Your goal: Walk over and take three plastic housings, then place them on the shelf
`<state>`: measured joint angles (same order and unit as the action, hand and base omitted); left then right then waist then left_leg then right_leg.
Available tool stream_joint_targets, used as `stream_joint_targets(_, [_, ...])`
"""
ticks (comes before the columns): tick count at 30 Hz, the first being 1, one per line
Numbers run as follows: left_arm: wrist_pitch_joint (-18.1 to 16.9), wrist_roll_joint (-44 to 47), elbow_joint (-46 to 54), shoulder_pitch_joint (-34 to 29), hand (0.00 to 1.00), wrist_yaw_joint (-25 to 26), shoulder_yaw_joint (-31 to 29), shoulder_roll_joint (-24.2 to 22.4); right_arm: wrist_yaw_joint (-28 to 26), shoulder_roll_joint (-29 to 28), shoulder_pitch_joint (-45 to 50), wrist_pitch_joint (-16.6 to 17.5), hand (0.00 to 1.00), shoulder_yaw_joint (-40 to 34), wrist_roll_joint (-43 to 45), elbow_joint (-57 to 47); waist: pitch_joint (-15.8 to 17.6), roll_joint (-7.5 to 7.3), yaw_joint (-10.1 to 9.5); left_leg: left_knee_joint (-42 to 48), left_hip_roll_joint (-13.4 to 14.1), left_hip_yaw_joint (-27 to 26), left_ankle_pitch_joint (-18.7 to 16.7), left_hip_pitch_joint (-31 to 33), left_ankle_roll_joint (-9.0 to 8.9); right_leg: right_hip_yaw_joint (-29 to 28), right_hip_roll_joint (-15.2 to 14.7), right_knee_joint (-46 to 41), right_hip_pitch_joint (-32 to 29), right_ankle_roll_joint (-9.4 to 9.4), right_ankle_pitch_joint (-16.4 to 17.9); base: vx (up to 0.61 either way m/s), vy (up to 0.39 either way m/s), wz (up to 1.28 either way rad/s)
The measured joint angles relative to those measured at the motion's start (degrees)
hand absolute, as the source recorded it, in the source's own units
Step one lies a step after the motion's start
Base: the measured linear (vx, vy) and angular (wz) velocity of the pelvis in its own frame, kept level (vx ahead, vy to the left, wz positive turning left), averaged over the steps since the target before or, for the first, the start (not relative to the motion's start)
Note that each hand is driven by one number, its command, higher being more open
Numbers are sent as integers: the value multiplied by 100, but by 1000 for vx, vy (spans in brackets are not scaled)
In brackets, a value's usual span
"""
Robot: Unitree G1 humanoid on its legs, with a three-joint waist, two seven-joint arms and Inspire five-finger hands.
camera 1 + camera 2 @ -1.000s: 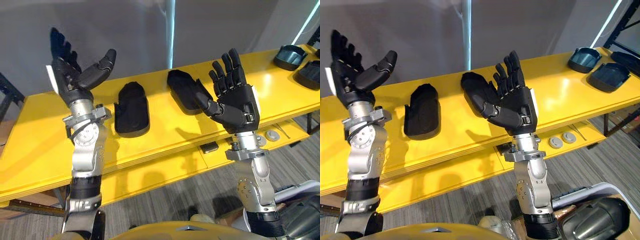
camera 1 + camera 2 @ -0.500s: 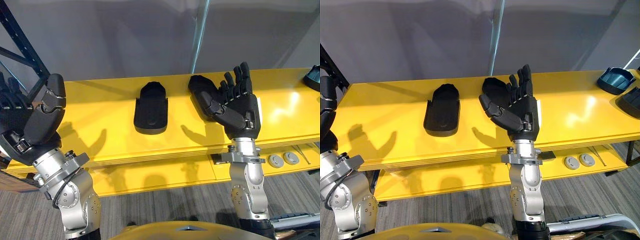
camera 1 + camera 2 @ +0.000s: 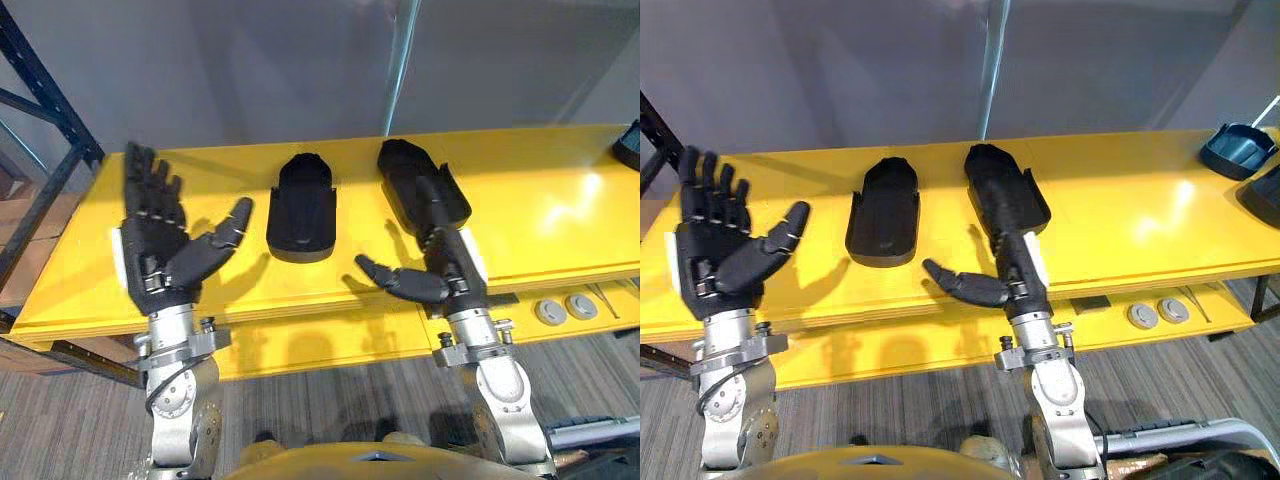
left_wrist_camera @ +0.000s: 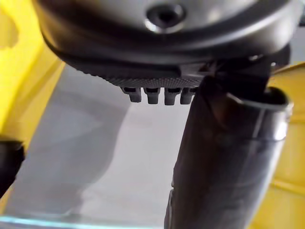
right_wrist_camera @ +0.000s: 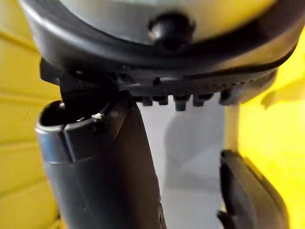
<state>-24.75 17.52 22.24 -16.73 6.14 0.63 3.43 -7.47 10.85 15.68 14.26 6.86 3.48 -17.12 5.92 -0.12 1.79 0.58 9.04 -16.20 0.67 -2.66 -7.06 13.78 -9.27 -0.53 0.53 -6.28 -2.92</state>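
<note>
Two black plastic housings lie on the yellow table [image 3: 560,215]: one in the middle [image 3: 303,205] and one to its right [image 3: 422,185]. My left hand [image 3: 160,245] is raised over the table's front left, palm towards the camera, fingers spread and open, holding nothing. It stands to the left of the middle housing, apart from it. My right hand [image 3: 450,265] is turned edge-on with straight fingers reaching to the near end of the right housing [image 3: 1005,190], thumb [image 3: 960,285] out to the left. Whether it touches the housing I cannot tell. That housing's edge [image 5: 248,191] appears past the right thumb.
Dark teal housings [image 3: 1238,150] lie at the table's far right end. A dark metal rack upright [image 3: 40,110] stands at the left behind the table. Two round silver discs [image 3: 565,308] sit on the table's lower shelf. Grey carpet lies below.
The view has shifted. My left hand moved down from the near left corner to upright over the table's front. My right hand turned from palm-facing to edge-on and dropped toward the right housing.
</note>
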Motion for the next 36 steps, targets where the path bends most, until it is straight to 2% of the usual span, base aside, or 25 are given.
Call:
stream_joint_targets(4, [-2,-13,0,-5,100,-152,155,164,-205,99,189,0,100,65,-99,87,51,30,1,158,47,-7,-76,128,-29,-13,18,-54,-77,20,8,19,0,-3])
stream_joint_targets(9, [-2,-16,-19,56,100,-22,173,302,-187,391,92,2,100,113,-372,156,201,46,3,472,142,-8,-186,446,-47,-33,50,-216,-365,56,27,13,-2,-1])
stream_joint_targets(14, [-3,-16,-210,58,100,211,223,356,308,503,-229,4,100,349,-1008,471,327,72,-7,553,152,-55,-246,522,-42,-98,49,-239,-439,64,33,3,2,-4])
stream_joint_targets(17, [-5,-15,-213,56,100,250,338,370,529,504,-407,5,100,394,-1010,602,386,95,-18,631,153,-35,-277,578,-30,-103,39,-245,-456,62,31,-2,4,1])
stream_joint_targets(23, [-6,-15,-214,60,100,299,441,365,1215,500,-1174,26,100,576,-1435,1193,468,237,-42,629,135,16,-257,629,-19,-33,16,-298,-503,66,38,-7,5,3])
stream_joint_targets(30, [-7,-14,-217,111,100,323,621,343,1607,465,-1686,22,100,733,-1440,1527,523,335,-104,561,57,154,-176,645,19,69,-76,-525,-558,53,166,-18,6,10])
stream_joint_targets(36, [-7,-13,-217,111,100,316,641,342,1662,382,-1890,8,100,870,-1578,1672,541,366,-167,408,16,268,-46,642,28,180,-111,-586,-564,66,199,-19,-1,12])
